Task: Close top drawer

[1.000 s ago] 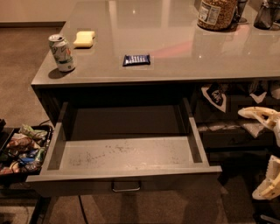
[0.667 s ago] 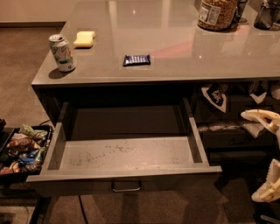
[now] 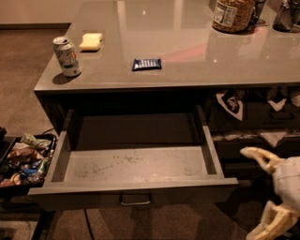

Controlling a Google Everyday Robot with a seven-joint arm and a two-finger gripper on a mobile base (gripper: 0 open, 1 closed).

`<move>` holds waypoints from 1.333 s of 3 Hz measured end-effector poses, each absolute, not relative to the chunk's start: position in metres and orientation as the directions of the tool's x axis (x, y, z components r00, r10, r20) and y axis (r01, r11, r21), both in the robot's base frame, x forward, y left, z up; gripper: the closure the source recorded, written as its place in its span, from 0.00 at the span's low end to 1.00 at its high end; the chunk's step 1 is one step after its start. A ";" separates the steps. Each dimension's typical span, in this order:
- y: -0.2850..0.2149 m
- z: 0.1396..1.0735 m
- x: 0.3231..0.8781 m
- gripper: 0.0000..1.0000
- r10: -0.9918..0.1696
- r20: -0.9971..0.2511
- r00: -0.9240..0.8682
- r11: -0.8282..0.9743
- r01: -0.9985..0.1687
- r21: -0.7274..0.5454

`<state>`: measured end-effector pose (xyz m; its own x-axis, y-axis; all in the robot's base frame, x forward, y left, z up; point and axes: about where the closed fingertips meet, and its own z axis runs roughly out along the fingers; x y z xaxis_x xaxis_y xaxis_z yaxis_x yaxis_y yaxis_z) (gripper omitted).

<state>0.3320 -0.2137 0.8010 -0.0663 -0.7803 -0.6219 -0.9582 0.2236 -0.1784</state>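
At centre, spanning nine to three o'clock under the broad counter (image 3: 197,51): the top drawer (image 3: 136,164), drawn fully out. Judged not begun; touched by nothing, with the whole travel toward twelve o'clock left to push. Holds nothing but a scuffed, speckled floor.

At three o'clock: dark side drawers (image 3: 272,136) with white rags hanging out. At eight o'clock, just beside the top drawer's left wall: a black tray (image 3: 49,139) heaped with bright snack packets.

At four to five o'clock: the gripper (image 3: 255,192), pale, jaws apart and clamped on nothing, right of the drawer front and clear of it.

Up on the counter, from one round to ten o'clock: a jar (image 3: 233,14) of something grainy, a soda can (image 3: 65,56), a yellow sponge (image 3: 91,41), a blue packet (image 3: 146,64). At six o'clock, on the drawer front: the small metal handle (image 3: 135,201).
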 end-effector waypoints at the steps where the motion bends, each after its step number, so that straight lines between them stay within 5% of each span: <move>1: -0.192 0.765 0.322 0.00 -0.768 -0.637 -0.061 0.172 -0.979 -0.114; 3: -0.170 0.729 0.314 0.00 -0.759 -0.649 -0.049 0.116 -0.991 -0.062; 4: -0.170 0.729 0.314 0.19 -0.759 -0.649 -0.049 0.116 -0.991 -0.062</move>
<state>0.3140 -0.1698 0.7294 -0.0486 -0.7593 -0.6489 -0.9913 0.1163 -0.0618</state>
